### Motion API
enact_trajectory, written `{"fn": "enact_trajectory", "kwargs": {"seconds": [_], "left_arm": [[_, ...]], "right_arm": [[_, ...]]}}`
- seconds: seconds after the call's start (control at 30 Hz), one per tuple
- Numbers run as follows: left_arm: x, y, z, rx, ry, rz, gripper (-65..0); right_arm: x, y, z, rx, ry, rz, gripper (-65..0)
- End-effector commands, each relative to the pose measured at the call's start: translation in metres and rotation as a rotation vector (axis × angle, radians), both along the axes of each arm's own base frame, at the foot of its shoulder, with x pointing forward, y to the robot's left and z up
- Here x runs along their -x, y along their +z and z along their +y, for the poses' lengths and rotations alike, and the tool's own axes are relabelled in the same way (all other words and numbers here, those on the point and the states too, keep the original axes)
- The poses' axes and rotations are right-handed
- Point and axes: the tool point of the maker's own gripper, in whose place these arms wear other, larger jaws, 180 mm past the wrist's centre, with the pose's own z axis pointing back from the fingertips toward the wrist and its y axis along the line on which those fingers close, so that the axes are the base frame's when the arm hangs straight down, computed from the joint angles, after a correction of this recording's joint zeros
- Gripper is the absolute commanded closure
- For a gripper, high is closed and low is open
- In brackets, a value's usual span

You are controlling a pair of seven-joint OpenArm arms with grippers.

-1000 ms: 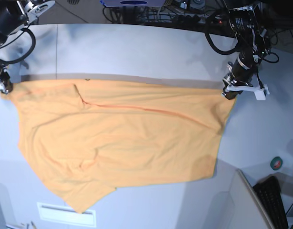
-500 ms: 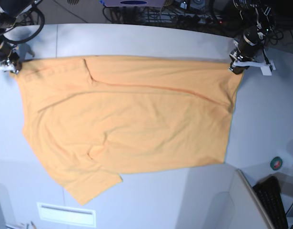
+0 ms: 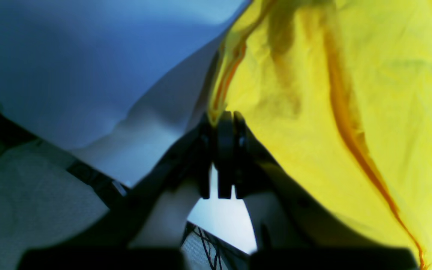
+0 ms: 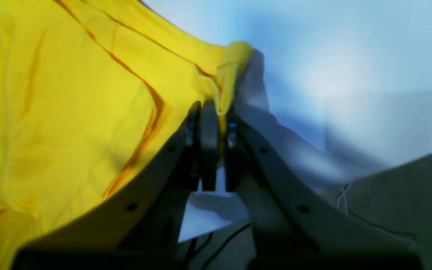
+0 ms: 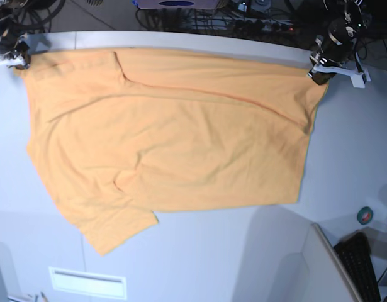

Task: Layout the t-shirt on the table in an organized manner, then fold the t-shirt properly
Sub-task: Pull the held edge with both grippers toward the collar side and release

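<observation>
pale and smooth, the bench (image 5: 193, 270) spreads under the orange t-shirt (image 5: 180, 145) in the base view; the shirt's far edge runs between the two arms, its near part lying lower down on the bench. from the left wrist, the left pincer (image 3: 221, 122) is clamped on a gathered yellow-looking edge of the t-shirt. from the right wrist, the right pincer (image 4: 216, 112) is clamped on a bunched corner, grey floor (image 4: 399, 206) showing beyond the bench.
</observation>
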Motion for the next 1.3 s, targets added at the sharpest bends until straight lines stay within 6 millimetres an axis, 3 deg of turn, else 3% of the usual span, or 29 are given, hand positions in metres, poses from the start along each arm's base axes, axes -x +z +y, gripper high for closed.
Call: {"fn": "enact_trajectory", "kwargs": {"seconds": [0.0,0.23,0.73,0.77,0.8,0.87,0.97,1.03,1.17,1.27], "left_arm": [[-0.002,0.009,0.011,-0.037,0.011,-0.028,0.0],[0.013,0.004,0.012,-0.035,0.012,0.006,0.0],[0.016,0.002,0.012,-0.035,0.012,0.015,0.0],[0.016,0.002,0.012,-0.035,0.012,0.015,0.0],[0.016,0.002,0.013,-0.036,0.013,0.015,-4.9],[0.017,0.003,0.014,-0.037,0.016,0.015,-22.7],[0.025,0.010,0.035,-0.067,0.078,0.006,-42.3],[0.029,0.016,0.051,-0.090,0.121,-0.003,-46.9],[0.036,0.032,0.080,-0.142,0.186,-0.027,-47.2],[0.029,0.050,0.100,-0.188,0.213,-0.069,-47.1]], "right_arm": [[-0.002,0.011,-0.016,0.049,-0.008,-0.028,0.0],[0.008,0.008,-0.013,0.028,0.005,0.013,0.0],[0.010,0.017,-0.001,0.048,0.011,-0.005,0.0],[0.010,0.017,-0.001,0.048,0.011,-0.005,-6.2],[0.010,0.017,-0.001,0.048,0.011,-0.005,-14.3],[0.010,0.017,-0.001,0.048,0.008,-0.006,-28.7],[0.016,0.023,-0.009,0.073,-0.005,-0.006,-31.7],[0.017,0.031,-0.011,0.095,-0.024,-0.024,-29.7],[0.010,0.049,-0.021,0.149,-0.024,-0.056,-29.1],[-0.012,0.067,-0.031,0.201,-0.003,-0.105,-29.1]]}}
